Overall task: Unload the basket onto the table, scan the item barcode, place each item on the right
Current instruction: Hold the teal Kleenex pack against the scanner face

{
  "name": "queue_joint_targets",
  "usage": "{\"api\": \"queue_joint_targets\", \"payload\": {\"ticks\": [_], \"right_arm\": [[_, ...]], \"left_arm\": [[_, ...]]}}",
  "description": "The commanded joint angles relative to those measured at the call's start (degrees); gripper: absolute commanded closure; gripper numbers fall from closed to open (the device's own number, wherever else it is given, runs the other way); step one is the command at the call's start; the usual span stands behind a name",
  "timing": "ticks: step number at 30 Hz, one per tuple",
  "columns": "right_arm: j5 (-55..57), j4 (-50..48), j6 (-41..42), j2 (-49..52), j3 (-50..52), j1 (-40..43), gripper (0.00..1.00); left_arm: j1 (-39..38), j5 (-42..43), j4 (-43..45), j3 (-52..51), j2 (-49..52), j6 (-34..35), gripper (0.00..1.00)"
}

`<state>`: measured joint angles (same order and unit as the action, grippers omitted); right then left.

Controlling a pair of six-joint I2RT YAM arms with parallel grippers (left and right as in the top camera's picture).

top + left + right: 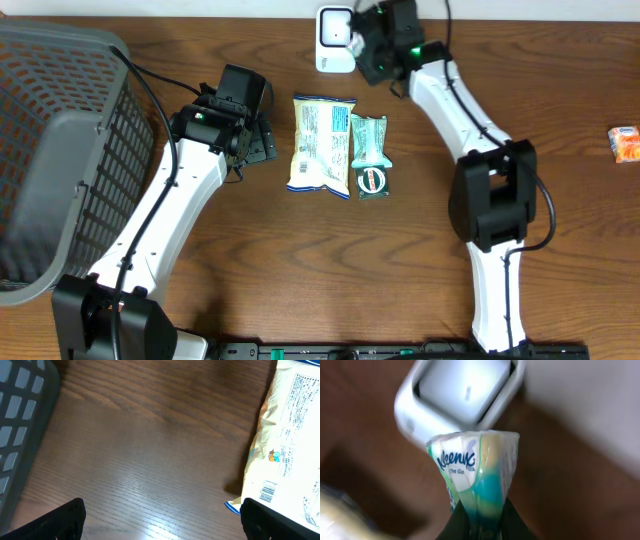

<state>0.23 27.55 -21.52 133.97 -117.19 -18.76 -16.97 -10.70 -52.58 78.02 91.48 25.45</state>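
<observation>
The right gripper (362,38) is at the far edge of the brown wooden worktop (560,80), its fingers closed tight on the lower end of a small green and white Kleenex tissue pack (475,475). In the right wrist view the pack stands up out of the grip, with its top just in front of the pale window of the white box-shaped barcode scanner (465,390). Whether the pack touches the scanner cannot be told.

The left gripper (262,143) hangs low over bare wood left of the middle, with its jaws spread wide and nothing between them. Just beside it, toward the middle of the worktop, lies a cream plastic snack bag (322,145) with its printed back and barcode facing up. A second green tissue pack (368,155) lies flat against the bag's right side. A grey plastic mesh basket (60,150) fills the left edge, and a small orange packet (625,143) lies at the right edge.
</observation>
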Motion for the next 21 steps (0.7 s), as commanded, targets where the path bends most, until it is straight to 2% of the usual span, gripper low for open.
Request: {"api": "queue_joint_targets", "payload": {"ticks": [1,11,21], "right_arm": [[7.6,-4.7,-15.8,-2.6,-1.3,-3.1,0.99],[7.6,-20.0,-31.1,0.4,-1.2,-5.0,0.99],[8.0,-25.8,-31.9,4.9,-1.2,-4.9,0.99]], "left_arm": [[0.1,-0.9,-0.3,0.3,-0.5,-0.3,0.02],[0.1,-0.9,-0.3,0.3,-0.5,-0.3,0.02],[0.1,-0.9,-0.3,0.3,-0.5,-0.3,0.02]]}}
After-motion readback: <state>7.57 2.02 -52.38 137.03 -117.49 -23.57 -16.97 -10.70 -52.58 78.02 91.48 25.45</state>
